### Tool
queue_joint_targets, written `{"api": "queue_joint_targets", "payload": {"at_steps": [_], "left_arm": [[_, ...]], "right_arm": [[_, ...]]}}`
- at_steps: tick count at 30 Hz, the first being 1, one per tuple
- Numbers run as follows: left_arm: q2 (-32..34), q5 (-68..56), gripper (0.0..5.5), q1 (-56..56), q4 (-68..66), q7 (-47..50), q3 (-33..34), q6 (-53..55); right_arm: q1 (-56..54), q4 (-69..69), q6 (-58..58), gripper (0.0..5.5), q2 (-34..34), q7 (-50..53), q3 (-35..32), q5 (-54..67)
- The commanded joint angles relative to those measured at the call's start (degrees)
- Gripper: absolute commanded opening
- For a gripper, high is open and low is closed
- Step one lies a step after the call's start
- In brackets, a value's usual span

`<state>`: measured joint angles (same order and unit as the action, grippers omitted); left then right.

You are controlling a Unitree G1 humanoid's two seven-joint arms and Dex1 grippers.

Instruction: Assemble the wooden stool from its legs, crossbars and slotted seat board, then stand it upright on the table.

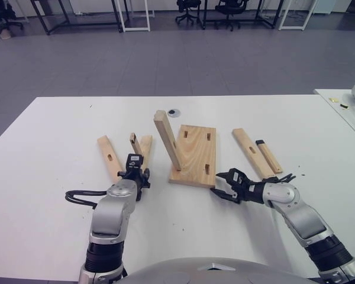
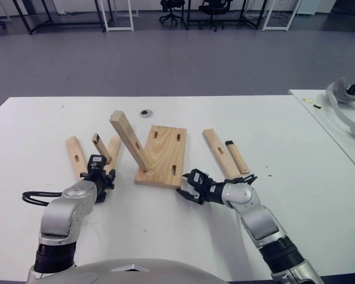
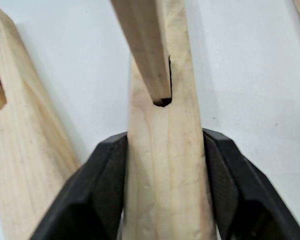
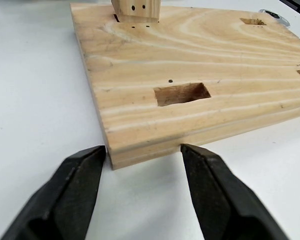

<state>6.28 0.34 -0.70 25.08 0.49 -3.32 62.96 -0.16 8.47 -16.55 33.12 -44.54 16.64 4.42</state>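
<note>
The slotted seat board [image 1: 195, 157] lies flat at mid-table, and one leg [image 1: 167, 139] stands tilted in its near-left slot. My left gripper [image 1: 136, 173] is shut on a second leg [image 3: 162, 165] that lies on the table, with a short crossbar [image 3: 145, 45] plugged into its slot. A third leg [image 1: 109, 157] lies just left of it. My right gripper [image 4: 144, 150] is open at the board's near edge, one finger [image 4: 82, 185] on each side of the board's near corner, close to an empty slot [image 4: 182, 93]. A fourth leg [image 1: 251, 152] and a dark-tipped crossbar [image 1: 269, 155] lie right of the board.
A black round grommet [image 1: 174, 111] sits in the table behind the board. A black cable [image 1: 80, 197] loops out to the left from my left arm. A second table [image 2: 343, 127] with white headphones [image 2: 349, 106] stands at the right. Bare tabletop lies in front of both grippers.
</note>
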Motion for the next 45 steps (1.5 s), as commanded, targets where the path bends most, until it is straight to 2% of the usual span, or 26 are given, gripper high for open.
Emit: {"api": "queue_joint_targets", "payload": {"at_steps": [1,8,10,13,16,20,23,26,30,37,45], "left_arm": [[-0.31,-1.37,2.10,-2.98,-0.41,-1.44,2.08,-5.25],[-2.26,-5.90,2.10,-10.02,1.28,-2.90,7.76,-11.09],[-0.75,-7.24,2.10,-13.56,1.98,-5.57,7.93,-16.28],[4.25,-9.15,2.10,-23.34,2.08,-12.02,7.66,-22.67],[10.53,-8.61,2.10,-36.38,-2.71,-19.66,4.83,-28.96],[13.99,-7.07,2.10,-46.06,-11.11,-26.96,0.62,-38.23],[14.02,-7.09,2.10,-47.61,-12.84,-29.67,-1.57,-41.91],[13.39,-7.54,2.10,-47.01,-11.94,-30.93,-2.78,-43.56],[12.67,-7.59,2.10,-46.73,-11.59,-30.78,-2.90,-44.74],[11.89,-6.54,2.10,-46.27,-15.15,-28.66,-1.47,-46.61],[11.82,-6.39,2.10,-46.73,-15.89,-29.36,-2.02,-50.90]], "right_arm": [[-0.89,-3.75,0.00,2.84,2.12,0.50,-0.90,-2.68],[-6.27,-11.80,3.71,2.84,6.70,-0.88,-4.55,-3.39],[-6.62,-9.45,3.59,2.84,6.24,-2.41,-8.30,1.23],[-11.91,-6.17,0.33,2.84,5.34,-3.23,-18.98,12.51],[-28.55,-2.50,-7.87,2.84,-1.87,4.66,-28.04,29.12],[-47.45,0.89,-17.87,2.84,-11.99,18.00,-31.45,48.04],[-55.01,-1.10,-22.58,2.84,-16.01,26.92,-34.17,58.02],[-57.91,-4.17,-25.02,2.84,-16.46,32.64,-37.31,64.05],[-58.05,-6.16,-27.16,2.84,-14.54,35.09,-39.10,67.92],[-55.40,1.55,-22.87,2.84,-12.29,28.92,-42.20,70.84],[-55.22,-7.46,-21.79,2.84,-11.20,28.25,-38.52,62.92]]}}
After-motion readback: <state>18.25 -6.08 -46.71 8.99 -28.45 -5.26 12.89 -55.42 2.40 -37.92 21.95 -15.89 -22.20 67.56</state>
